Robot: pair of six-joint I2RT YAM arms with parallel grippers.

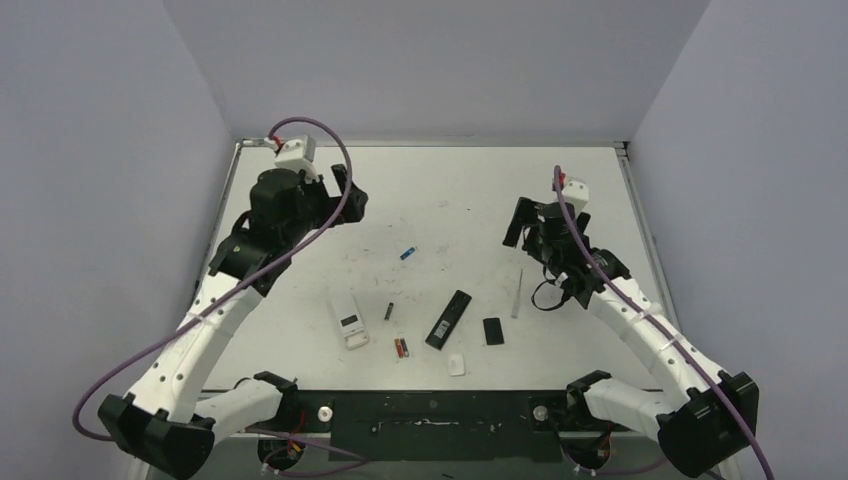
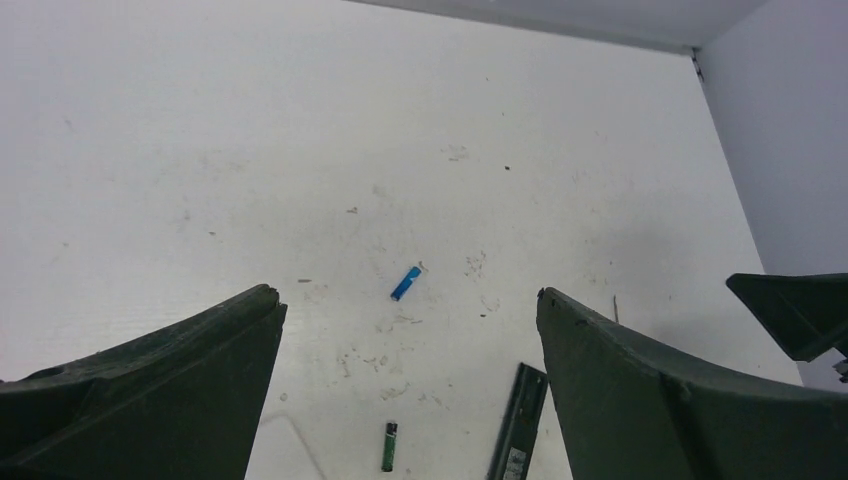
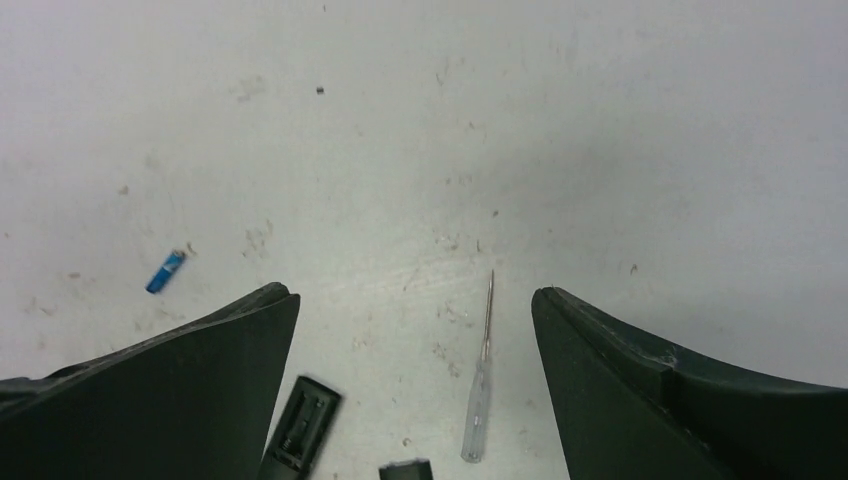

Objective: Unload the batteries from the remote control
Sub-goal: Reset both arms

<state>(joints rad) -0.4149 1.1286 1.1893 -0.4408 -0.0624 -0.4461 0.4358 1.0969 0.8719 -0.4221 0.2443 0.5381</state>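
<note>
The black remote (image 1: 449, 318) lies on the table with its battery bay facing up; in the right wrist view its open end (image 3: 303, 425) shows springs and no cell. A white remote (image 1: 349, 322) lies to its left. Loose batteries lie around them: a blue one (image 1: 408, 253) (image 2: 405, 283) (image 3: 166, 272), a dark one (image 1: 390, 311) (image 2: 389, 446), and two reddish-brown ones (image 1: 401, 348) side by side. My left gripper (image 1: 350, 195) (image 2: 407, 295) hangs open above the table's far left, holding nothing. My right gripper (image 1: 522, 225) (image 3: 415, 292) is open and holds nothing, above a clear-handled screwdriver (image 3: 480, 380).
A small black plate (image 1: 493, 331) (image 3: 405, 469) lies right of the black remote. A small white piece (image 1: 456, 365) sits near the front edge. The screwdriver (image 1: 517, 293) lies between the remote and the right arm. Grey walls enclose the table's back and sides.
</note>
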